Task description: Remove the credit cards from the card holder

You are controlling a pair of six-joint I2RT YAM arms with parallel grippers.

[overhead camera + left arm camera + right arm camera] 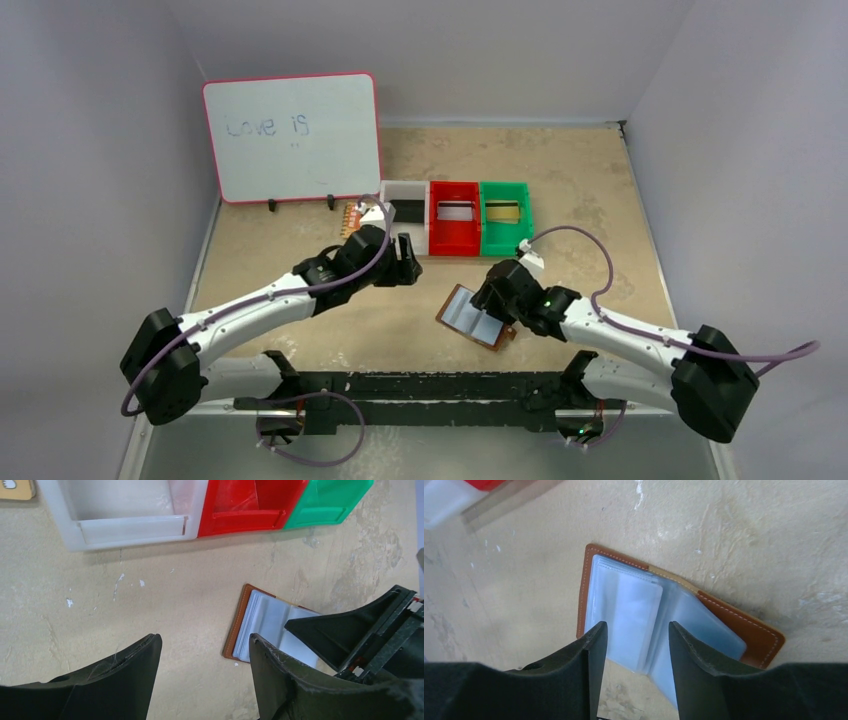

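Brown leather card holder (764, 637), white stitching, open flat with pale blue-grey pockets up | on the tan table (590, 200), in front of the red bin (455, 235) | long axis diagonal in the top view, far-left to near-right | my right pincer (636, 630) spread over its pockets, pinching nothing | my left pincer (205, 642) spread, empty, to its left.
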